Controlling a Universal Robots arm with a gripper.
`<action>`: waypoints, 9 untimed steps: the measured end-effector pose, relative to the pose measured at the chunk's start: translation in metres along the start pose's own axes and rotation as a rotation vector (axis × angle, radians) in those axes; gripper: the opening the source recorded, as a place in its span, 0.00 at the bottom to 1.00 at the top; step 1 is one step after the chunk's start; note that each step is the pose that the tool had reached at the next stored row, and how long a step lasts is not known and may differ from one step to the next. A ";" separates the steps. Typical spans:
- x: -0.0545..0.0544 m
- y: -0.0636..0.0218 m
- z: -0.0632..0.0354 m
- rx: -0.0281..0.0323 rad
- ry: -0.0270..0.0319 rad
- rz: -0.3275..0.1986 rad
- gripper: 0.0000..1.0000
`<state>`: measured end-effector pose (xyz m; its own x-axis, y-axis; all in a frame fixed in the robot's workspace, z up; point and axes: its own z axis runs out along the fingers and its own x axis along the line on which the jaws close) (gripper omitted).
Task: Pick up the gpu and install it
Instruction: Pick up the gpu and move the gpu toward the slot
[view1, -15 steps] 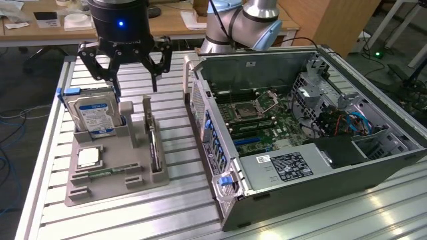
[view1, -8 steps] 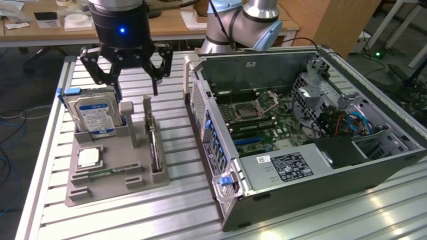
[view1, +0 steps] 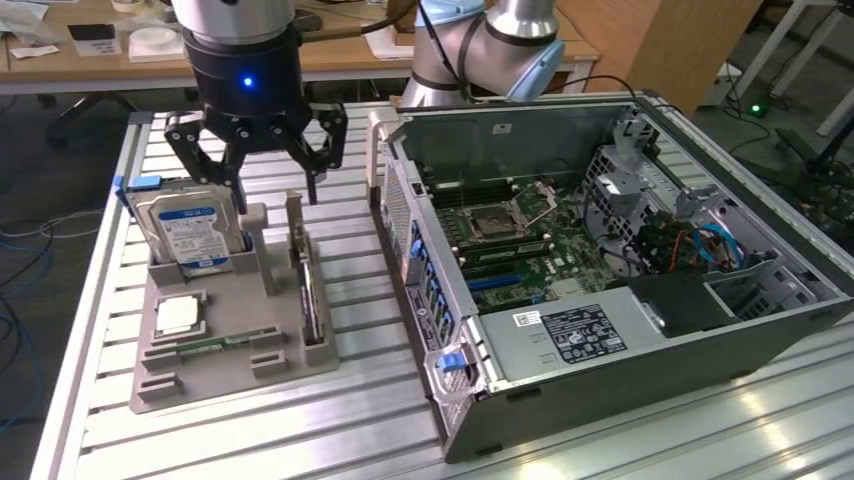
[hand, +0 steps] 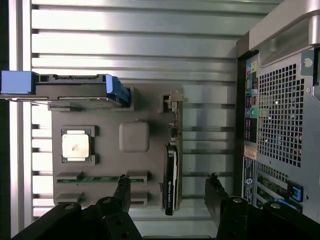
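The end effector (view1: 271, 190) is hanging just above the far end of a grey holder (view1: 260, 290), its black fingers (view1: 315, 170) spread wide and gripping nothing. The gpu (view1: 308, 292) is standing on its long edge in a slot along the holder's side, the side nearer the computer case (view1: 601, 330). It is showing as a slim black strip. Looking down from the wrist, the gpu (hand: 171, 170) is running lengthwise between the two fingers (hand: 122, 186), roughly midway, with a gap on either side and nothing touching it.

Towards the exterior view's left of the card, a silver hard drive (view1: 191, 230) with a blue-white label is standing upright in the holder, close under the end effector. Nearer the front of the holder, a square silver CPU chip (view1: 178, 315) is lying flat in its recess, and a narrow green memory stick (view1: 214, 345) is lying just in front of it. Grey posts of the holder are bracketing the card's ends.

On the exterior view's right, the computer case is lying open on its side, its motherboard (view1: 521, 240) facing up and its perforated rear panel facing the holder across a narrow gap.

Everything is resting on a ribbed aluminium surface (view1: 374, 420). Behind it, the arm's grey base (view1: 494, 50) is rising, with wooden desks (view1: 347, 50) farther back.
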<state>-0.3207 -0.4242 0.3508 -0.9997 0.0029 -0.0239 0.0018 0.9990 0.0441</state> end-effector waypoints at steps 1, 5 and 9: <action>0.000 -0.0011 0.0010 0.0000 0.0000 0.000 0.71; 0.000 -0.0053 0.0056 0.0000 0.0002 0.000 0.71; 0.000 -0.0067 0.0111 0.0000 0.0018 0.000 0.71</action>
<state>-0.3208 -0.4303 0.3393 -0.9998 0.0023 -0.0221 0.0014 0.9990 0.0441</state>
